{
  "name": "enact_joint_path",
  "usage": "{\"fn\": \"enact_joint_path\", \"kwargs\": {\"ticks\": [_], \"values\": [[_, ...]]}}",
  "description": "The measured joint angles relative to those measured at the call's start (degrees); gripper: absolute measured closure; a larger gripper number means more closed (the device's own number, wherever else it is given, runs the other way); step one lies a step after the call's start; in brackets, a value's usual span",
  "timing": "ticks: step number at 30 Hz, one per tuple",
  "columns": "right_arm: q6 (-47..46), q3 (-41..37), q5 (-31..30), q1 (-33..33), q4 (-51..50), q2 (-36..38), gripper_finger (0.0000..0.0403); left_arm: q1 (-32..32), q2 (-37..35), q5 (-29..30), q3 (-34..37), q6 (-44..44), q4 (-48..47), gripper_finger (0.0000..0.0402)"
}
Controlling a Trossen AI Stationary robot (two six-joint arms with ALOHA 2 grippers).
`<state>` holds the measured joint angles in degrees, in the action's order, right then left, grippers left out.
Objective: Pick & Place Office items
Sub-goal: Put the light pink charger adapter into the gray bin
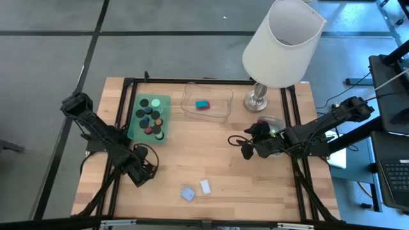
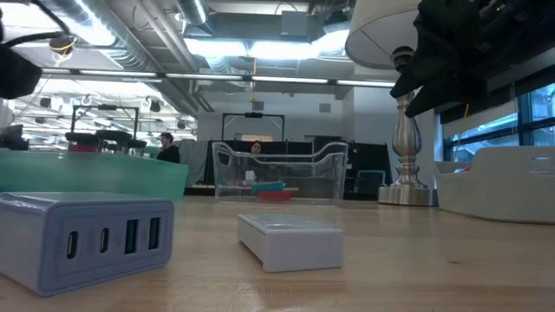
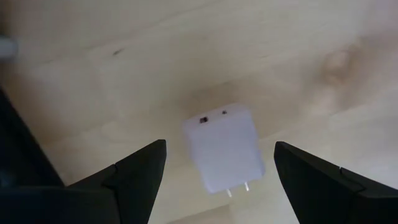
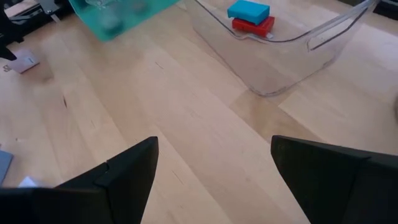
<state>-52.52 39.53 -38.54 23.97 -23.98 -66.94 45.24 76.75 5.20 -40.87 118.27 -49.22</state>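
A wooden bench (image 1: 217, 160) stands on a grey floor, and the low view shows an office hall behind it.

At the near edge of the bench lie two small pieces: a bluish port block (image 1: 188, 193) and, just beside it, a white charger (image 1: 205, 186). The left pincer (image 1: 146, 171) hangs low over the bench, left of these two and nearer to them than the right one. Its fingers are spread and hold nothing. In the left wrist view a white plug (image 3: 225, 147) lies flat on the wood between the two fingers, its prongs pointing toward the camera, so its long axis runs along the pincer, not across it. I judge this piece is the next to pick; the pincer only needs to go down. It is neither of the two pieces at the near edge.

Further back, the right pincer (image 1: 246, 145) waits over the middle of the bench, also spread and empty.

Behind stand the green tray (image 1: 149, 117) with black discs and coloured blocks, and the clear tray (image 1: 206, 102) holding a teal block (image 4: 249, 10) on a red block (image 4: 253, 26). The right wrist view shows this stacking. A lamp (image 1: 281, 45) stands at the far right.
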Motion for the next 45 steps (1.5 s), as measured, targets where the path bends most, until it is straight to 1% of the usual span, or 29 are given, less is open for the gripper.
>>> {"fn": "enact_joint_path", "kwargs": {"ticks": [4,7,16,19,23,26,31,35,39,42,45], "values": [[0.5,0.0,0.0,0.0,0.0,0.0,0.0087,1.8,0.6,0.2,1.4,5.3,0.1,0.0105],[0.5,0.0,0.0,0.0,0.0,0.0,0.0087,2.5,1.6,0.3,1.8,6.7,0.3,0.0105],[0.6,0.0,0.0,0.0,0.2,0.0,0.0087,2.7,5.9,0.5,1.8,5.6,1.4,0.0105],[0.6,0.0,0.0,0.0,0.3,0.0,0.0087,2.7,7.7,-0.6,1.8,4.8,2.5,0.0105],[0.6,0.0,0.0,0.0,0.4,0.0,0.0087,2.6,8.3,-1.7,1.6,3.4,2.4,0.0105],[0.7,0.0,0.0,0.0,0.4,0.0,0.0087,2.6,7.4,-0.7,1.8,-0.4,2.0,0.0105],[0.4,0.0,0.0,0.0,0.4,0.0,0.0087,2.1,5.0,0.3,1.9,-17.0,1.3,0.0105],[-1.1,0.0,0.0,0.0,0.5,0.0,0.0087,0.6,2.3,-0.6,1.9,-24.2,1.3,0.0105],[-1.2,0.0,0.0,0.0,1.2,0.0,0.0087,0.2,-0.1,-1.3,1.9,-26.3,1.9,0.0105],[-1.3,0.0,0.0,0.0,1.4,0.0,0.0087,1.8,-1.3,-4.9,1.9,-26.0,3.2,0.0105],[-1.3,0.0,0.0,0.0,1.4,0.0,0.0087,3.9,-1.6,-5.6,1.9,-24.4,3.2,0.0105]]}}
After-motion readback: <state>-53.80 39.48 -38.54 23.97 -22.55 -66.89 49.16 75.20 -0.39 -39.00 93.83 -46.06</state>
